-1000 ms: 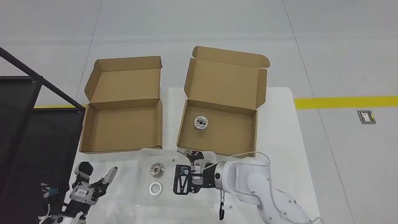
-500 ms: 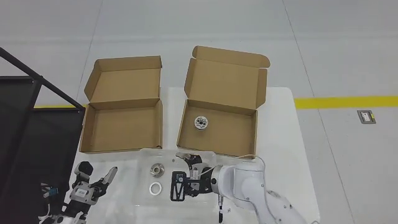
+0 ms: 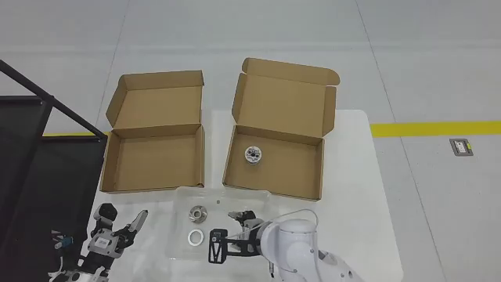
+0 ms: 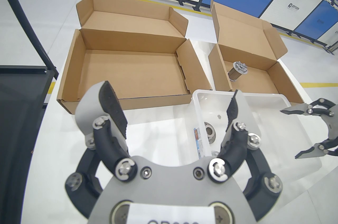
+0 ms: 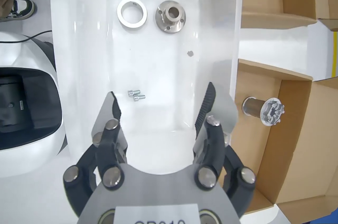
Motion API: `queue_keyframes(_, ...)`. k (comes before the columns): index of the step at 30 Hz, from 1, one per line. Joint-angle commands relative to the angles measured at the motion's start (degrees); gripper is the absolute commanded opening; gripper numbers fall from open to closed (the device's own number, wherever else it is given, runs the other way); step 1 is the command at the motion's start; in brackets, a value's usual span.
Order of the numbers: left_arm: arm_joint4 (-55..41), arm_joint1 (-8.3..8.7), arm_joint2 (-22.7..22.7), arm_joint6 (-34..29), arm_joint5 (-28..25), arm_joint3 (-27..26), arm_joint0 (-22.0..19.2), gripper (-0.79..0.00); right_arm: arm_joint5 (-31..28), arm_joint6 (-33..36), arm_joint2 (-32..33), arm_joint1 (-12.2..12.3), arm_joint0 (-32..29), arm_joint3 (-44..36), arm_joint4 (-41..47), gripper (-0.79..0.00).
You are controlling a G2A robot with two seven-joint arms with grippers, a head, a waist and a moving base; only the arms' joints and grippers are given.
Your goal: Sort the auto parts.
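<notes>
Parts lay in a clear plastic bin [image 5: 239,11] at the near edge of the white desk [image 3: 352,204] — a flat metal ring [image 5: 132,13] and a flanged hub [image 5: 171,17] just beside each other without touching, and two small bolts [image 5: 136,94] lying side by side against one another, well apart from the ring and hub. The right end effector [image 5: 161,95] hung over the bin with its fingers spread wide and nothing between them; in its wrist view the bolts sat near one fingertip. Behind the bin stood two open cardboard boxes with their lids folded back. The right box [image 4: 217,69] held a splined metal cylinder [image 5: 264,108], its toothed end showing, toward the side of that box nearest the left box [image 4: 132,42]. The two boxes stood near each other with a narrow strip of desk between them. The left end effector [image 4: 171,89] was raised at the desk's left front corner, beside the bin — released, gripping nothing, and pointed toward the boxes.
</notes>
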Motion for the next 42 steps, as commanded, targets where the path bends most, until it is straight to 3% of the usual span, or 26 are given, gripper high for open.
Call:
queue_keyframes(1,0.0,0.00,0.0,0.0,0.0,0.0,0.0,0.000,0.5,2.7,-0.8,-0.5,1.0,1.6,1.5,-0.413)
queue_keyframes(12,0.0,0.00,0.0,0.0,0.0,0.0,0.0,0.000,3.4,11.5,-5.3,-3.8,8.2,12.4,9.0,-0.428)
queue_keyframes(19,0.0,0.00,0.0,0.0,0.0,0.0,0.0,0.000,1.6,14.8,-8.5,-5.5,11.7,17.9,12.2,-0.453)
queue_keyframes(42,0.0,0.00,0.0,0.0,0.0,0.0,0.0,0.000,0.2,14.3,-14.1,-8.9,16.9,27.7,14.2,-0.471)
